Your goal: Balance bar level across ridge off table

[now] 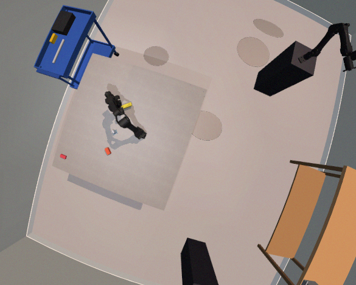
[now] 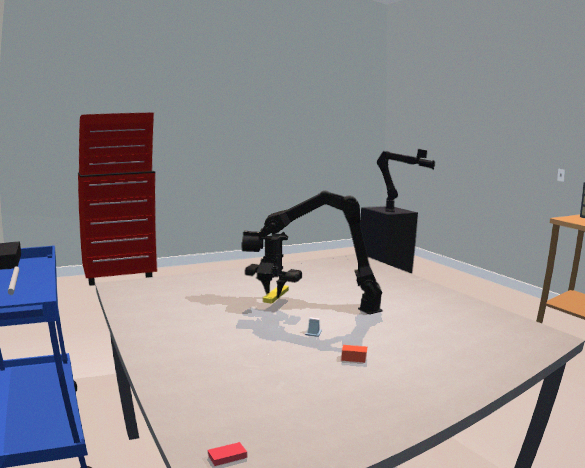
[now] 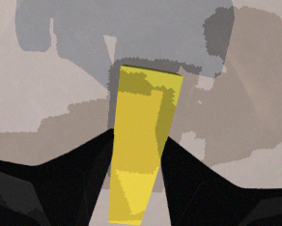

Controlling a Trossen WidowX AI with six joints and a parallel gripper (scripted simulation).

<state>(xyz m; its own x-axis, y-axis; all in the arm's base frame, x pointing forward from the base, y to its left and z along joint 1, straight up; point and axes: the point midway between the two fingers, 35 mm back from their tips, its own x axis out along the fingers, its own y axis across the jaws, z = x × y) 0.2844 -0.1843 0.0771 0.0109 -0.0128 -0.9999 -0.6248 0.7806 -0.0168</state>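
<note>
The yellow bar (image 1: 127,105) (image 2: 269,299) (image 3: 137,116) lies flat, at or very near the table top (image 1: 153,147) (image 2: 282,392). My gripper (image 2: 274,295) (image 3: 139,138) points down and is shut on the bar, with one finger at each long side. In the wrist view the bar runs lengthwise between the fingers and on past them at the top. The ridge, a small pale blue-grey piece (image 1: 114,131) (image 2: 313,326), stands on the table apart from the bar, nearer the exterior camera, with nothing on it. Any small gap under the bar cannot be made out.
An orange-red block (image 1: 108,150) (image 2: 353,353) lies beyond the ridge from the gripper. A red block (image 1: 62,156) (image 2: 227,453) lies near a table corner. A blue cart (image 1: 75,39) (image 2: 30,392) stands beside the table. A second arm (image 1: 322,39) (image 2: 387,173) stands on a black pedestal farther off.
</note>
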